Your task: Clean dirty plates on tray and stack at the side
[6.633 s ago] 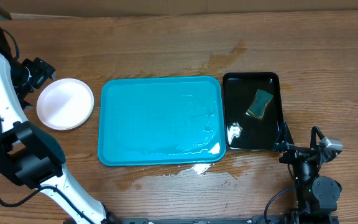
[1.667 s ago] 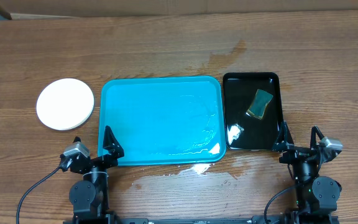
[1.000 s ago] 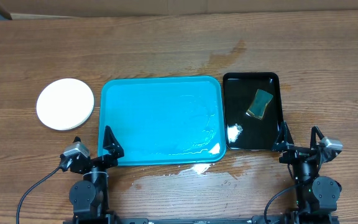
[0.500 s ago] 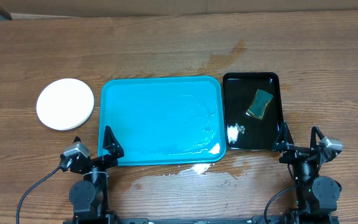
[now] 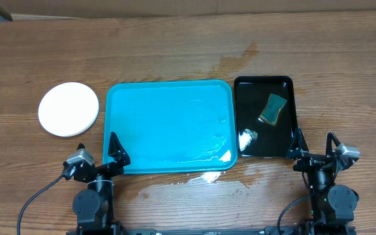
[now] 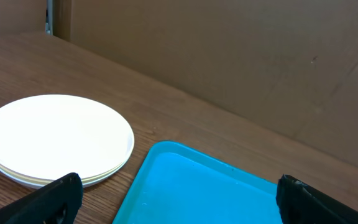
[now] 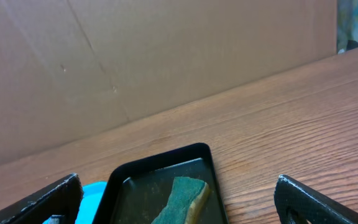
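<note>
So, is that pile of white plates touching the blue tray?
Apart. The overhead view shows a strip of table between the plates and the tray.

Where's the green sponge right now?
Overhead view: the green-and-yellow sponge lies inside the narrow glossy black tray, right of the large turquoise plastic tray.

Table [image 5: 175, 46]: brown wood, visible grain, matt, with a shiny wet patch [image 5: 175, 188] near its front edge; tray [image 5: 168, 121]: turquoise plastic, smooth and glossy, streaked with a wet film; black tray [image 5: 253, 138]: glossy plastic; sponge [image 5: 273, 108]: coarse green face over yellow foam; plates [image 5: 68, 109]: white, smooth, matt; backdrop [image 6: 229, 56]: plain matt cardboard.
</note>
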